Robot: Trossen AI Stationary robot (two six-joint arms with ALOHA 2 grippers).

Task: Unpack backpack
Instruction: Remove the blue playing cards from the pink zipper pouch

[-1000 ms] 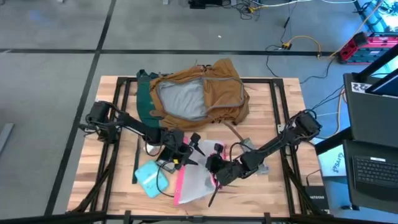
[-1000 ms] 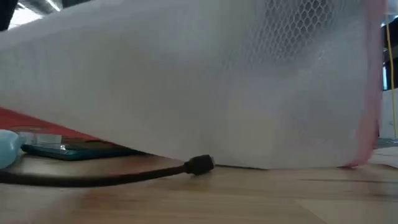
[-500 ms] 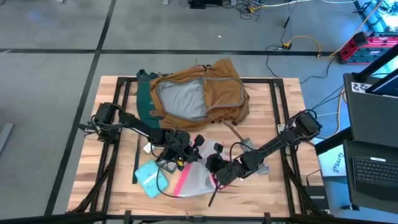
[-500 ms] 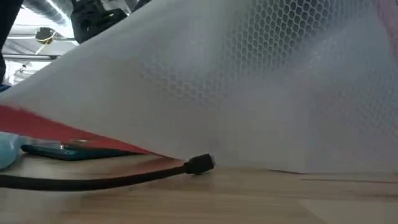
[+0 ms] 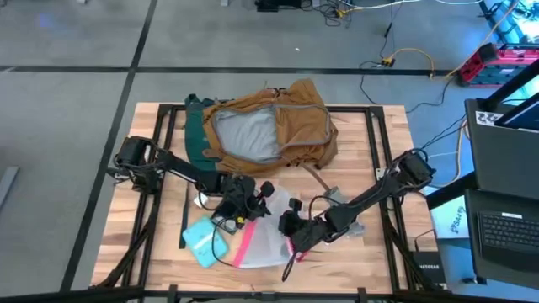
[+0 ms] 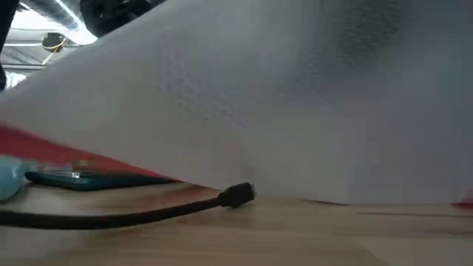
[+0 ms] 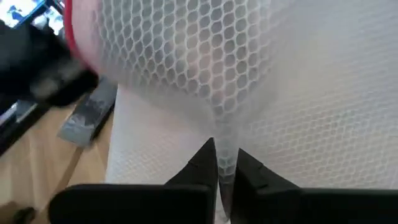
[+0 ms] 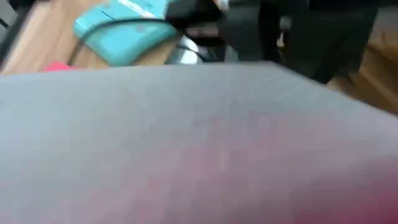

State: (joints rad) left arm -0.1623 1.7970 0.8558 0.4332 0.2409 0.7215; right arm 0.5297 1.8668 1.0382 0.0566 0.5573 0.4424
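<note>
Left gripper [image 7: 225, 163] pinches clear mesh pouch [image 7: 273, 81] | right gripper [image 5: 290, 234] grip unreadable | pouch fills low view

1. A clear mesh pouch [image 5: 268, 240] with a pink edge is lying across the front middle of the wooden counter [image 5: 383, 257]; in the low view it is filling most of the picture.
2. A light blue case [image 5: 202, 241] is sitting just beside the pouch, toward the left front.
3. A black cable [image 6: 126, 214] is trailing along the counter in front of the pouch, ending in a plug.
4. A dark teal flat thing [image 6: 89, 179] is lying under the pouch's raised edge.
5. A small grey object [image 5: 332, 195] is resting near the counter's middle.
6. Cables [image 5: 396, 55] are running over the grey floor beyond the counter.
</note>
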